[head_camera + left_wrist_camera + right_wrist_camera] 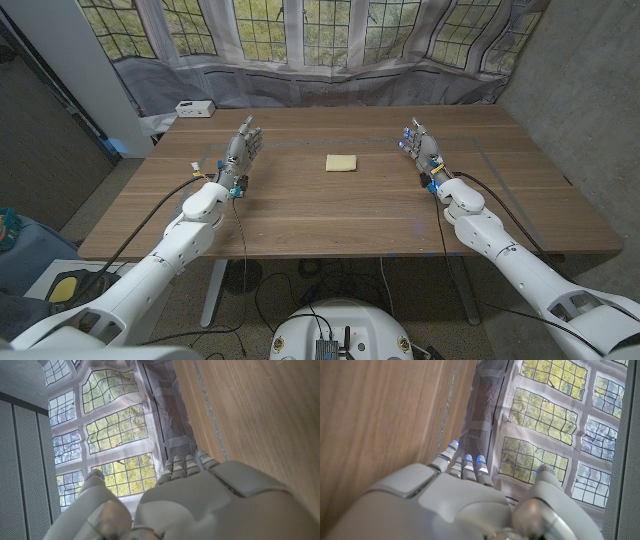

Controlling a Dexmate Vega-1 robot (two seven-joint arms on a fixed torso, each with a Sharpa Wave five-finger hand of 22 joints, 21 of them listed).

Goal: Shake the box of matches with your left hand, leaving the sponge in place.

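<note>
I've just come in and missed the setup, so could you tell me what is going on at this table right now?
Nothing is being handled at the moment. The robot's left hand and right hand both are held in the air above the wooden table, fingers extended and holding nothing. A yellow sponge lies untouched between them, towards the far side. A small white box sits at the far left corner, well beyond the left hand; whether it is the matchbox cannot be told from here.

Your pale yellow rectangular sponge lies flat on wooden tabletop, mid-width, toward far side. Small white box sits at far left corner; can't tell if it's matches.
</note>
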